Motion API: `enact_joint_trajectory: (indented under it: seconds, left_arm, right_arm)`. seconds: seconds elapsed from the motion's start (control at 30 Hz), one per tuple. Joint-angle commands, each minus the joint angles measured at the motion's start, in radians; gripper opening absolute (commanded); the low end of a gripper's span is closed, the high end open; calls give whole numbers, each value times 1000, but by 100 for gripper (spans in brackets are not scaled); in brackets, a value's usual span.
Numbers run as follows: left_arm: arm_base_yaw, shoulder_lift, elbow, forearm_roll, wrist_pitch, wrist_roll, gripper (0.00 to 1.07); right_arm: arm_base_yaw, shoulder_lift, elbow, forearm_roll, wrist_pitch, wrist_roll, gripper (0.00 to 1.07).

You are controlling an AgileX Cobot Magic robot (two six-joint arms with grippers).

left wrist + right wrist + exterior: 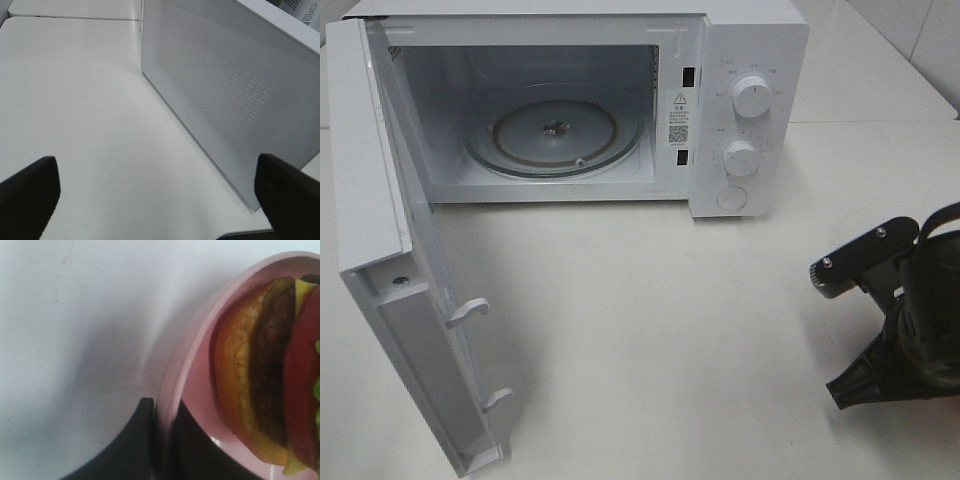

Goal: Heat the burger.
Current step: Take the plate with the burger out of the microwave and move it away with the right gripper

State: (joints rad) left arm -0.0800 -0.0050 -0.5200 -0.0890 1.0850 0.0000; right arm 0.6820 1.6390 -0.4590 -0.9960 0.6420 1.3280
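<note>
We've got the right gripper (162, 440) pinched on the pink plate (200, 340) rim, left gripper (160, 195) wide open and empty; keep the burger (270, 375) level sliding toward the microwave (560, 110).

We see the right arm (900, 310) at the lower right edge of the exterior view, dark wrist hardware w/ a bracket on top; its fingertips aren't visible there. In the right wrist view the right gripper (161, 440) sits at bottom center, jaws shut on the rim of the pink plate (175, 370). Left arm isn't in the exterior view. In the left wrist view the left gripper (160, 195) has its dark fingers (27, 192) at the lower corners, spread wide w/ nothing between.
</note>
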Motion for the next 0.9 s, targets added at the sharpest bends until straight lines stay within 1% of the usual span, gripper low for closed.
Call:
enact_joint_trajectory:
  seconds: [0.03, 0.07, 0.13, 0.17, 0.27, 0.33, 0.43, 0.5, 0.6, 0.67, 0.7, 0.77, 0.8, 0.83, 0.87, 0.9]
  left_arm:
    - [2, -17, 1, -5, -13, 0, 98]
    - [2, -17, 1, -5, -13, 0, 98]
    - [2, -17, 1, -5, -13, 0, 98]
    - [2, -17, 1, -5, -13, 0, 98]
    - [2, -17, 1, -5, -13, 0, 98]
    - [2, -17, 1, -5, -13, 0, 98]
    - [2, -17, 1, -5, -13, 0, 98]
    - [2, -17, 1, -5, -13, 0, 98]
    - [2, -17, 1, -5, -13, 0, 98]
    - [2, -17, 1, -5, -13, 0, 98]
    - [2, -17, 1, -5, -13, 0, 98]
    - [2, -17, 1, -5, -13, 0, 98]
    - [2, -17, 1, -5, -13, 0, 98]
    - [2, -17, 1, -5, -13, 0, 98]
    - [2, -17, 1, -5, -13, 0, 98]
    - [2, -17, 1, -5, -13, 0, 98]
  right_arm:
    - [-6, 28, 22, -93, 21, 73, 3]
    - [-6, 37, 32, -128, 8, 113, 3]
    - [-6, 38, 38, -152, 2, 138, 4]
    - [-6, 41, 48, -196, 0, 194, 4]
    - [-6, 41, 52, -215, 2, 222, 5]
    - [-14, 41, 64, -286, 3, 309, 6]
    - [-22, 41, 66, -299, -2, 326, 6]
    - [-67, 41, 66, -304, -4, 341, 7]
    - [-79, 41, 66, -304, -7, 337, 8]
    - [-115, 41, 66, -304, -43, 304, 10]
    - [-115, 41, 66, -304, -43, 304, 10]
    - [-122, 41, 66, -303, -64, 278, 13]
    - [-122, 41, 66, -303, -64, 278, 13]
    - [-122, 41, 66, -302, -76, 262, 18]
    - [-122, 41, 66, -302, -76, 262, 18]
    - [-122, 41, 66, -299, -84, 253, 21]
